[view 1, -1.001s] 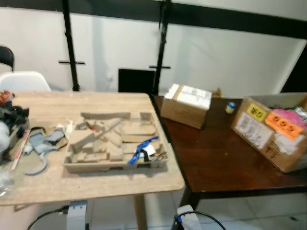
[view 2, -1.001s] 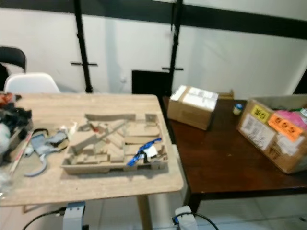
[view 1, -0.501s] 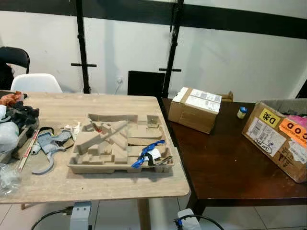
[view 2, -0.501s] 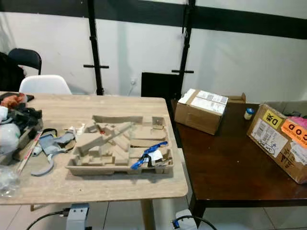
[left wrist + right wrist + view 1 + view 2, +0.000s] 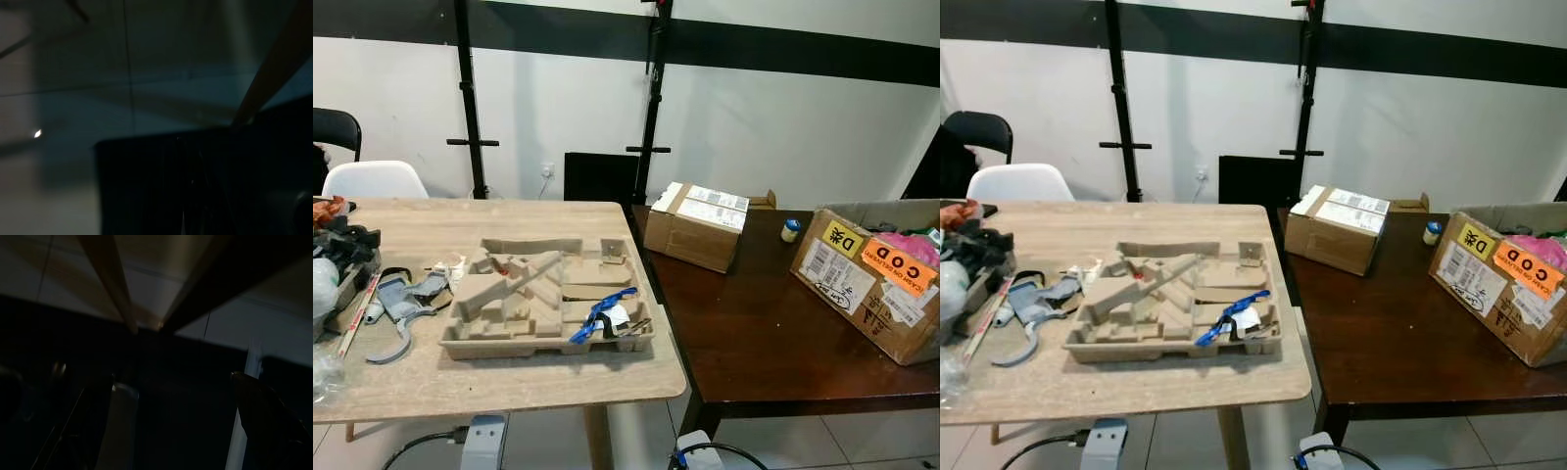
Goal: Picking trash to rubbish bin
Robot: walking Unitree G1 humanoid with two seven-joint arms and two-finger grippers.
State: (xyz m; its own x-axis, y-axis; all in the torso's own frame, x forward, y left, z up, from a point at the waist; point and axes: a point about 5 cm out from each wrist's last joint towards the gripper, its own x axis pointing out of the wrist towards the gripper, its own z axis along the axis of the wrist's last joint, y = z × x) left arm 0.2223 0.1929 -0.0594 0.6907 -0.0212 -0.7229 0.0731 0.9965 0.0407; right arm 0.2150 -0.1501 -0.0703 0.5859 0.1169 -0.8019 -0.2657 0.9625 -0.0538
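Nearest us on the light wooden table [image 5: 509, 377] lies a moulded pulp packaging tray [image 5: 546, 299] with a blue strip [image 5: 602, 311] at its front right corner. Beyond, on the dark table [image 5: 764, 333], stand two cardboard boxes [image 5: 695, 225]. Our grippers' wrist views are dark; we cannot tell their fingers' state

At the light table's [image 5: 509, 377] left edge, your clutter pile [image 5: 337, 264] runs off-frame; the labelled carton [image 5: 871, 279] is cropped at the dark table's [image 5: 773, 343] right edge. Both wrist views too dark.
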